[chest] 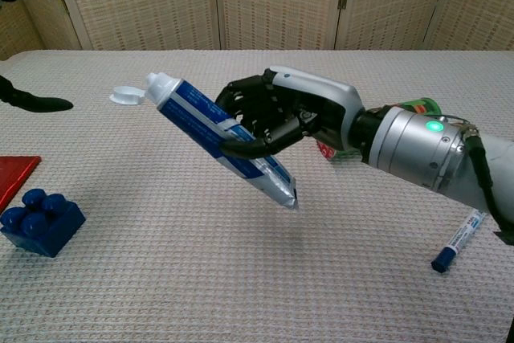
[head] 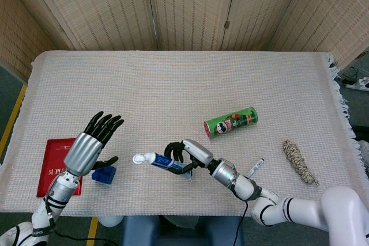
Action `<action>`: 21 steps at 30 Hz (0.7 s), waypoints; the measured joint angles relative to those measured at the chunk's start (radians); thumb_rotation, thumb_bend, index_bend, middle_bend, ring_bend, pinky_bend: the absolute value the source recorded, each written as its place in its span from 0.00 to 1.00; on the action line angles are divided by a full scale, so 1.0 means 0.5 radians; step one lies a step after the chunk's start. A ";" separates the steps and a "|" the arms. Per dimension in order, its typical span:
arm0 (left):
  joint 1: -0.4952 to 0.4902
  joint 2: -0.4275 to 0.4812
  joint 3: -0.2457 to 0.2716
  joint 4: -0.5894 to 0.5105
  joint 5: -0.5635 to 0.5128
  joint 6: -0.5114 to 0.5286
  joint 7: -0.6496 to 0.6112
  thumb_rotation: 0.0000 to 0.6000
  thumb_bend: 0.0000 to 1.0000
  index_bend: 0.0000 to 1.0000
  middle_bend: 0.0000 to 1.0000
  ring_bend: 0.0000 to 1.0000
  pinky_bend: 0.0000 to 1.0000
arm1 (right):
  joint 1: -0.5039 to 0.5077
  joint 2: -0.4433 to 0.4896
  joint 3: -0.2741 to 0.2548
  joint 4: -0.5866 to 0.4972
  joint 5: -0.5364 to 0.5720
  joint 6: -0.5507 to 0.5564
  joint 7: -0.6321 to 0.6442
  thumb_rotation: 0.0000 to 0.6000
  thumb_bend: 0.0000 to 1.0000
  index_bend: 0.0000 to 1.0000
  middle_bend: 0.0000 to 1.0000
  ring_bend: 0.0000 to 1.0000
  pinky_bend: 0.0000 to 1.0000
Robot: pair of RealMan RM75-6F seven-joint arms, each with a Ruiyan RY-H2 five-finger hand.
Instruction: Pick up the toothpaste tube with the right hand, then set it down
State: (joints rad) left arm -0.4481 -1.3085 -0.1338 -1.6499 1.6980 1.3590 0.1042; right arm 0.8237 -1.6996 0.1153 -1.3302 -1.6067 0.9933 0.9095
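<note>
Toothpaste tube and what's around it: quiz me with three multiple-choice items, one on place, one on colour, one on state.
1. Where does the marker pen lie?
A. between the chip can and the rope bundle, nearer the front edge
B. on the red booklet
C. at the far edge

2. What colour is the toy brick?
A. green
B. blue
C. yellow

3. How is the toothpaste tube now?
A. flat on the cloth
B. held off the table, cap end up, lid flipped open
C. upright on its cap

Key: 1 A, the head view shows it near the front edge; 2 B, both views show it blue; 3 B, the right hand grips it tilted above the cloth.
</note>
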 measured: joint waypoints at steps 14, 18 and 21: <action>-0.080 -0.141 0.035 -0.009 0.085 0.020 -0.036 1.00 0.19 0.00 0.13 0.11 0.00 | 0.049 -0.066 0.029 -0.017 0.056 0.005 -0.087 1.00 0.74 0.71 0.59 0.67 0.63; -0.094 -0.160 0.034 -0.014 0.080 0.022 -0.036 1.00 0.19 0.00 0.13 0.11 0.00 | 0.052 -0.062 0.023 -0.033 0.071 -0.002 -0.103 1.00 0.74 0.71 0.59 0.67 0.63; -0.100 -0.176 0.032 -0.008 0.076 0.028 -0.024 1.00 0.19 0.00 0.13 0.11 0.00 | 0.054 -0.063 0.019 -0.035 0.077 -0.006 -0.121 1.00 0.74 0.71 0.59 0.68 0.63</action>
State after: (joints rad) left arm -0.4981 -1.3964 -0.1180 -1.6539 1.7359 1.3730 0.0922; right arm 0.8508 -1.7312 0.1246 -1.3478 -1.5684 0.9904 0.8490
